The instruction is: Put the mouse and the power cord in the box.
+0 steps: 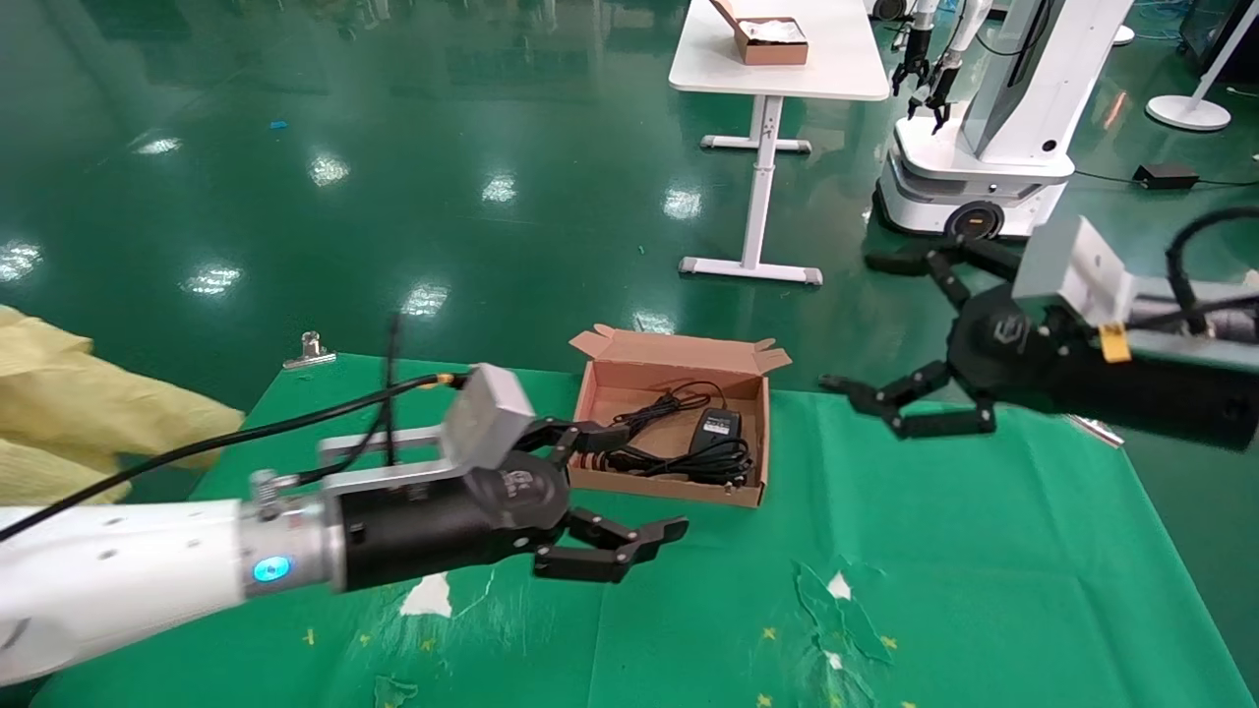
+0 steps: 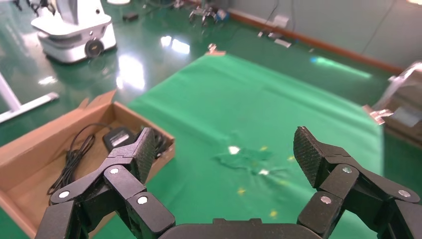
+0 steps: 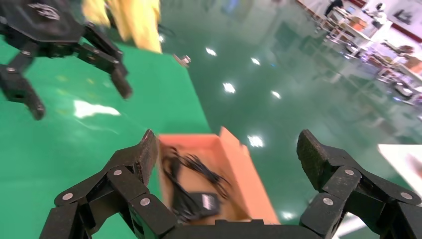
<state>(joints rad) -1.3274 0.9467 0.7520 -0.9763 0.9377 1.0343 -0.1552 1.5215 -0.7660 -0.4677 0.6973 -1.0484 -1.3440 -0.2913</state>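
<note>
Both hands are spread wide w/ nothing in them: left hand point(image 1: 629, 492) hangs just beside the box point(image 1: 602, 379), right hand point(image 1: 910, 408) hovers off its other side, apart. Inside the box there's the mouse point(image 1: 715, 424) and the coiled power cord point(image 1: 700, 459). Tabletop point(image 1: 984, 551) has 0 loose items afaict, so prob done.

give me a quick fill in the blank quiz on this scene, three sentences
1. Both the left gripper and the right gripper have their jaws ____.
2. The black cords lie inside the brown ____.
3. The box sits on a ____ cloth.

Missing words: open; box; green
</note>
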